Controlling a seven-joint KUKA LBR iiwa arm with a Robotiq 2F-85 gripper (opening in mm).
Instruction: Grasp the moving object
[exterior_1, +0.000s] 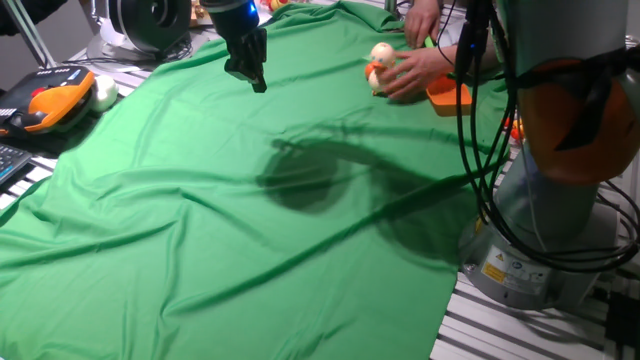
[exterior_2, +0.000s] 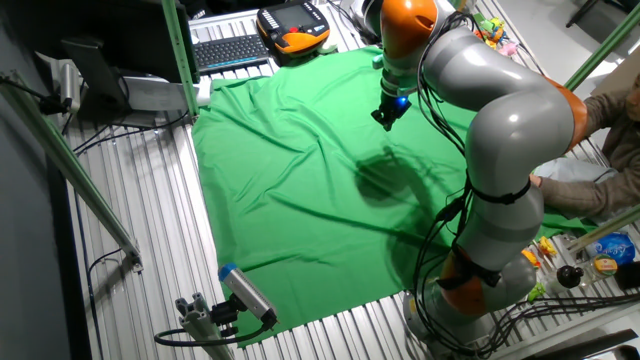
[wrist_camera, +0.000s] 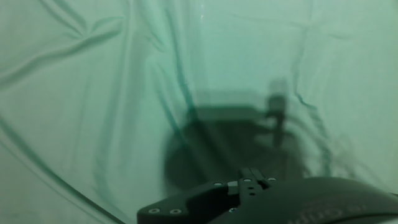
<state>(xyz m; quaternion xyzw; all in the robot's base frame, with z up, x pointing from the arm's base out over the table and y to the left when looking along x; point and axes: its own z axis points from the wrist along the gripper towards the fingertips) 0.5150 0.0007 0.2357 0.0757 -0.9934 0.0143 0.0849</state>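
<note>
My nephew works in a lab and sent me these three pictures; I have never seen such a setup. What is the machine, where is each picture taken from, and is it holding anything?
The machine is a grey-and-orange robot arm with a dark gripper at its tip. Two pictures come from fixed cameras on different sides of the table; the third, blurry one comes from a camera on the hand itself, looking down at the green cloth and the arm's shadow. The gripper hangs above bare cloth with nothing visible in it; its jaws are shut. At the far edge a person's hand touches a small duck-like toy beside an orange tray. The toy lies well away from the gripper.
</note>
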